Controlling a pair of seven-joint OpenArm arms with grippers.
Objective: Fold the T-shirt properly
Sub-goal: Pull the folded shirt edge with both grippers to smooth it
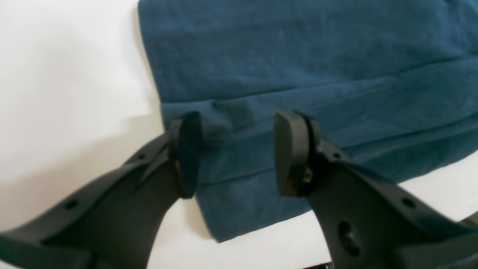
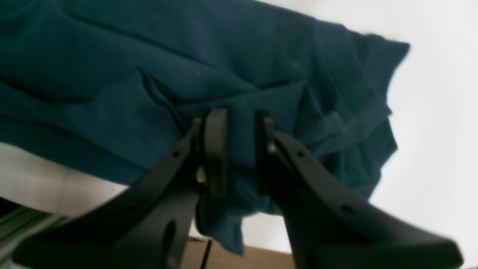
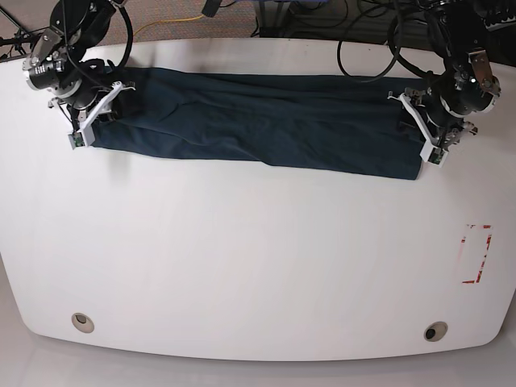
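The dark navy-teal T-shirt (image 3: 258, 121) lies as a long, wrinkled band across the far half of the white table (image 3: 242, 266). At the band's right end in the base view, my left gripper (image 3: 425, 135) stands open. In the left wrist view its fingers straddle the end of the T-shirt (image 1: 298, 56), and the cloth lies flat between the jaws of the left gripper (image 1: 237, 134). At the band's left end, my right gripper (image 3: 91, 122) is partly shut and empty above a bunched fold. The right wrist view shows the T-shirt (image 2: 112, 56) lying below the narrow, empty gap of the right gripper (image 2: 239, 127).
A red rectangular mark (image 3: 477, 254) sits near the table's right edge. Two round holes (image 3: 81, 322) (image 3: 435, 331) lie close to the front edge. Cables (image 3: 161, 24) run behind the table's far edge.
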